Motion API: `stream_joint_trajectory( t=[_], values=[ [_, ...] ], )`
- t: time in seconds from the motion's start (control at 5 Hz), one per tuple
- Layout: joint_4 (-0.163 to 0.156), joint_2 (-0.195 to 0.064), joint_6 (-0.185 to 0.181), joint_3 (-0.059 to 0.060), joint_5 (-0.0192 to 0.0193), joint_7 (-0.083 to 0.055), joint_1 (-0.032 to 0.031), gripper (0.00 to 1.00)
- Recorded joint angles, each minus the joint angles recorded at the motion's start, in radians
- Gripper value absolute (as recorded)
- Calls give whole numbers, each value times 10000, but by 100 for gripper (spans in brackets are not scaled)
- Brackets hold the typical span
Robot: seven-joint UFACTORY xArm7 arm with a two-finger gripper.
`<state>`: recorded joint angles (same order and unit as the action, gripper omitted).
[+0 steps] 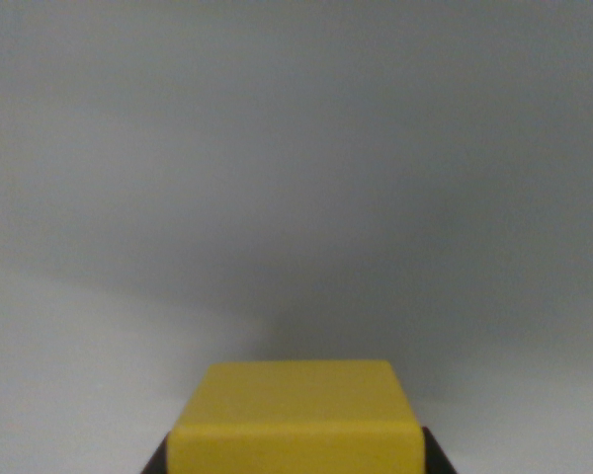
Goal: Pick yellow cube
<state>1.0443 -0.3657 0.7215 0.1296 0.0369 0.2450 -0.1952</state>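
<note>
wrist view, single moment. we see only the dark tips of the claw (295,464), one at each lower corner of the yellow cube (296,415), at the bottom edge of the frame. the tips sit flush against the cube's two side faces, so we read the claw as clenched on the cube, though the contact itself lies mostly below the frame.

the yellow cube occupies the bottom centre of the view, its top face and near face both showing. whether it rests on the pale table (79,395) or is raised clear of it we cannot tell; a soft shadow spreads across the table beyond the cube.

handling, as we judge it: the cube looks rigid, with smooth matte faces and slightly rounded edges, probably light and not fragile. flat parallel sides suit a pinch across opposite faces, taken near mid-height so the block does not pivot; the smooth finish may slip under a weak squeeze.

orientation: the cube sits square to the camera, its near edge running level across the view. being a cube, it shows no distinct long axis.
</note>
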Motion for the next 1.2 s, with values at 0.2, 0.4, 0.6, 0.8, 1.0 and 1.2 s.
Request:
stream_joint_trajectory(
  t=[0.2, 0.4, 0.6, 0.8, 1.0, 1.2],
  values=[
    [178, 98, 276, 6, -17, -7, 6, 100],
    [178, 98, 276, 6, -17, -7, 6, 100],
    [382, 211, 590, 14, -36, -15, 12, 100],
    [382, 211, 590, 14, -36, -15, 12, 100],
    [609, 336, 943, 22, -57, -25, 20, 100],
    [609, 336, 943, 22, -57, -25, 20, 100]
  ],
)
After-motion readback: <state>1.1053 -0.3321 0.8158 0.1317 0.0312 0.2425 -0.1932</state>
